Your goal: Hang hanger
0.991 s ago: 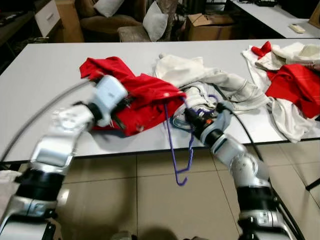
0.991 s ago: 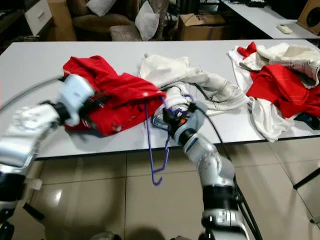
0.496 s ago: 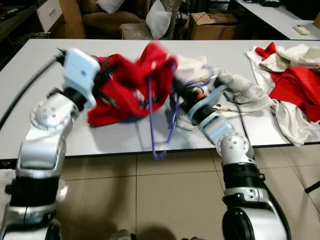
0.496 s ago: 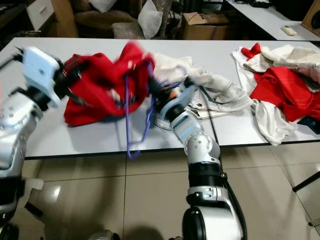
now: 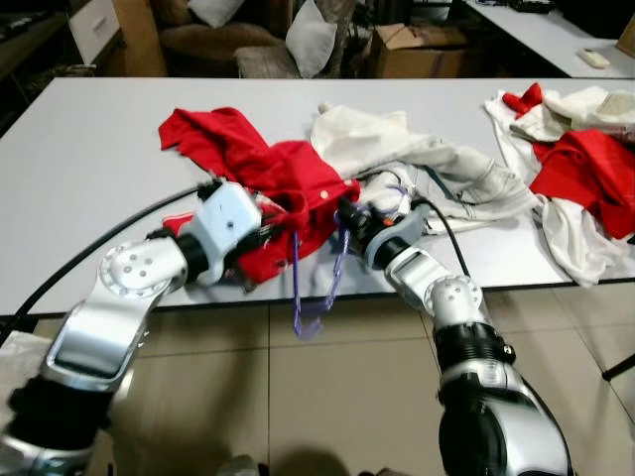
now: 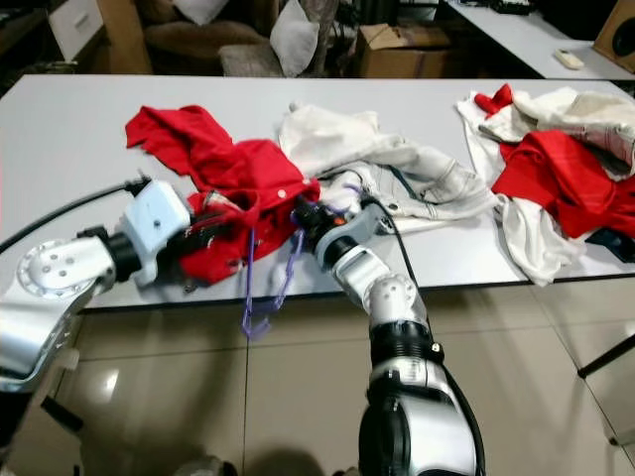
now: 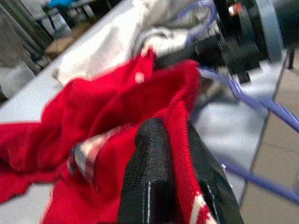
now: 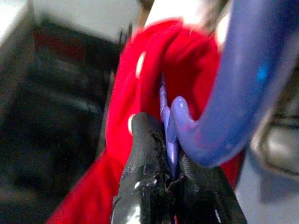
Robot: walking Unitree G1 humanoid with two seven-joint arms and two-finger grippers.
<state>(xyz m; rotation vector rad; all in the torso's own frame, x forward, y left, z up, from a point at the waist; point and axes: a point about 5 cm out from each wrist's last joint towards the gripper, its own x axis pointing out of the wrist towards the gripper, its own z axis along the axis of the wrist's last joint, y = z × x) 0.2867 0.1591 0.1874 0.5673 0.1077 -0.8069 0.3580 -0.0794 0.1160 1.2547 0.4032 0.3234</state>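
**Hanger half into the red garment at the worktop edge**

The white worktop carries heaps of clothing; nearest the robot lies the red garment, with a cream garment just to the right of it and a second red-and-cream heap well apart on the robot's right. The step in hand looks like threading the purple hanger into the red garment, not yet hanging anything up.

The left claw is clamped on a fold of red cloth at the worktop's front edge. Just beside it, the right claw is closed on the hanger's thin wire, with the hanger's body dangling below both claws, over the tiled floor.

Next, I judge, the hanger's shoulder must be worked further inside the cloth while the left claw holds the opening.

The head views give the layout; the wrist views alone confirm each pinch, with cloth between the left fingers and wire between the right.
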